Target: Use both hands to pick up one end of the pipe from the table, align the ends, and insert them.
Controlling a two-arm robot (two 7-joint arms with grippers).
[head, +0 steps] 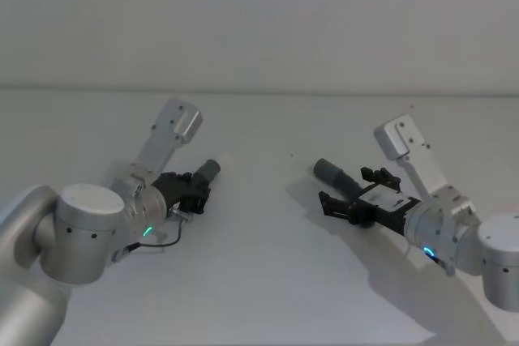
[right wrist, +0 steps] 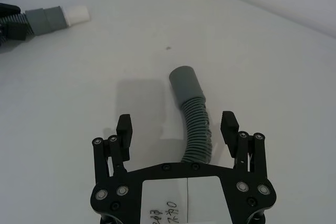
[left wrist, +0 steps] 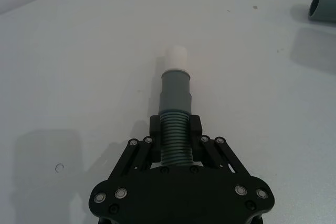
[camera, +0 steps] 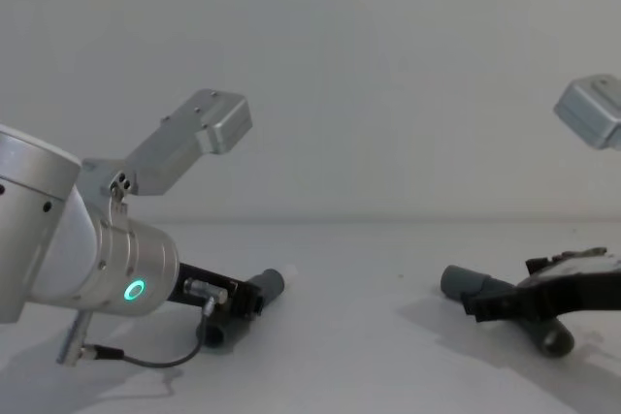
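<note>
Left wrist view: the left gripper (left wrist: pixel 175 129) is pinched on the ribs of one hose (left wrist: pixel 175 148). Its cuff (left wrist: pixel 176 90) and white tip (left wrist: pixel 177 56) point ahead over the table (left wrist: pixel 79 77); whether it is lifted clear is hard to judge. The right gripper (right wrist: pixel 176 120) is spread, with a finger on either side of the other hose (right wrist: pixel 195 129) and touching neither side. That hose rests on the table, its open cuff (right wrist: pixel 185 83) well apart from the tip. The step in hand looks like the right-side grasp. Next: close on the ribs behind the cuff, lift, then line up both ends before pushing.
</note>
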